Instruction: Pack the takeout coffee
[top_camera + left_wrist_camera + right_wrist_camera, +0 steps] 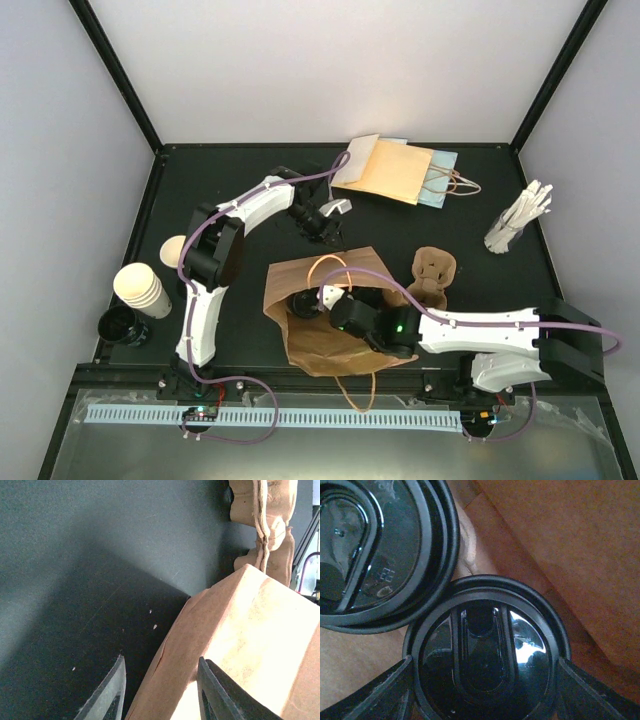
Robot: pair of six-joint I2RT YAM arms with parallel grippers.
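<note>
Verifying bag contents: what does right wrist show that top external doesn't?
Right wrist only: two black lids side by side, just a dark patch from above, with fingers flanking the nearer one. Top external only: left gripper by the bag's far side, carrier, cup stack, spare bags. Both: brown bag, right gripper inside it.

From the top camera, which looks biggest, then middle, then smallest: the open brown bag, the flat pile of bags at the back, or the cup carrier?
1. open brown bag, the biggest.
2. flat pile of bags, a bit smaller.
3. cup carrier, clearly the smallest.
</note>
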